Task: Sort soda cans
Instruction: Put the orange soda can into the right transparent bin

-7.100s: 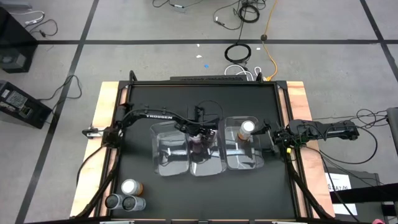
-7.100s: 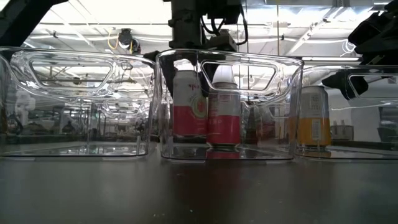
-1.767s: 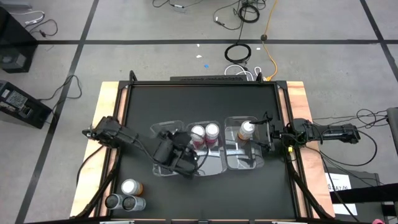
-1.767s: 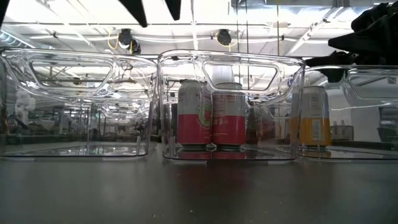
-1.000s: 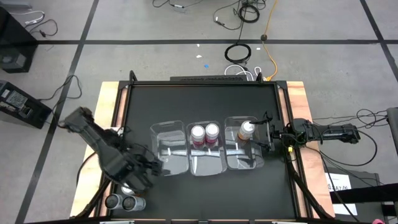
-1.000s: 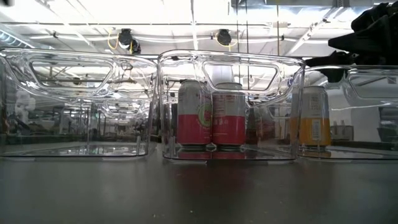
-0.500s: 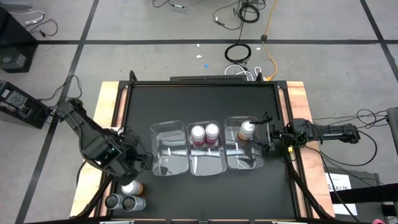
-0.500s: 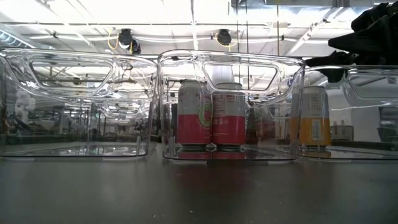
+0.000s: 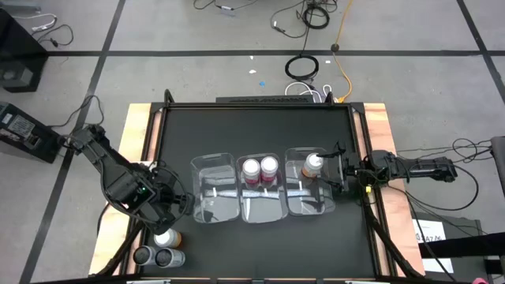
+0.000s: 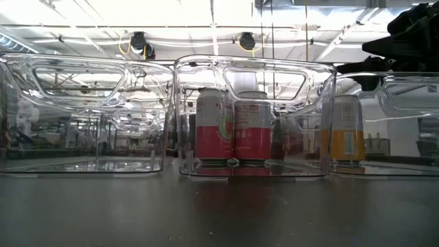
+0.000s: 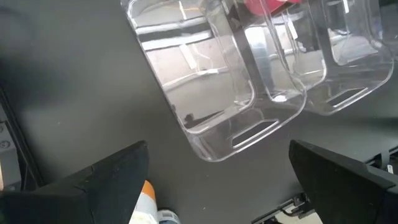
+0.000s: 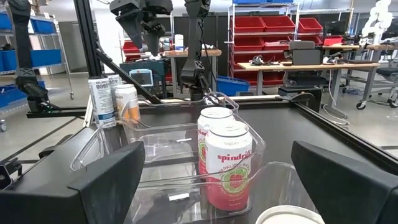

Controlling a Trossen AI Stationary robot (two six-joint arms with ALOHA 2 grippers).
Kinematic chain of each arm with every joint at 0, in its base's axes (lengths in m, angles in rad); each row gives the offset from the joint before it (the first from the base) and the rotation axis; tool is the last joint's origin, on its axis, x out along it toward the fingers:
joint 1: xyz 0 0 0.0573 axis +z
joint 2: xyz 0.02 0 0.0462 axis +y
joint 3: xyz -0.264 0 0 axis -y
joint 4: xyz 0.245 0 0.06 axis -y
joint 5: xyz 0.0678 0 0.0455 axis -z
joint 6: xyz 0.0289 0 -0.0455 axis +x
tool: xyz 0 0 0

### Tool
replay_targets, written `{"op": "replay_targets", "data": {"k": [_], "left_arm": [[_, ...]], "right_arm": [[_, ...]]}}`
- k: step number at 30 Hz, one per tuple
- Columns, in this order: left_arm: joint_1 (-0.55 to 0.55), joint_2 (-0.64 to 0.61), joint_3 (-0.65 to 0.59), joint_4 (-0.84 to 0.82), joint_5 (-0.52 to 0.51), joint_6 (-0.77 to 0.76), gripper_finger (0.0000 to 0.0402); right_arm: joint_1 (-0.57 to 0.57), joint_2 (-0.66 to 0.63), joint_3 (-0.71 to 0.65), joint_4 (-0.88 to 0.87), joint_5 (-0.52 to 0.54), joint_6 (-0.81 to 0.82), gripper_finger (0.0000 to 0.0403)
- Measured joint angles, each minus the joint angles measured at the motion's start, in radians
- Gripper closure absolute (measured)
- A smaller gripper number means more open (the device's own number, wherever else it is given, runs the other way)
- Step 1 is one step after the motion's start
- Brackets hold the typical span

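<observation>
The black table [image 9: 252, 142] carries three clear bins [image 9: 262, 207] mid-table and three cans [image 9: 161, 249] at its front-left corner.

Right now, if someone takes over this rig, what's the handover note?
Left gripper: open, empty, above the table's front-left corner near the loose cans.
Right gripper: open, empty, waiting beside the right bin.
Done: two red-pink cans in the middle bin; one orange can in the right bin.
Left: second orange can and two silver-grey cans stand on the table. Left bin holds no cans.
</observation>
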Motion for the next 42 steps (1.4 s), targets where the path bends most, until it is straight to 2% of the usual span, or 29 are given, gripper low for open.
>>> {"op": "replay_targets", "data": {"k": [17, 23, 27, 42], "left_arm": [[0.002, 0.0, 0.0, 0.008, 0.023, 0.038, 0.0005], [0.001, 0.001, 0.0, 0.019, -0.002, 0.133, 0.0004], [0.001, 0.001, 0.0, 0.01, -0.045, 0.133, 0.0003], [0.002, 0.001, 0.0, 0.038, -0.014, 0.126, 0.0002]], "right_arm": [[0.0, 0.0, 0.0, 0.0, 0.0, 0.0, 0.0005], [0.0, 0.0, 0.0, 0.0, 0.0, 0.0, 0.0005], [0.0, 0.0, 0.0, 0.0, 0.0, 0.0, 0.0005], [0.0, 0.0, 0.0, 0.0, 0.0, 0.0, 0.0005]]}}
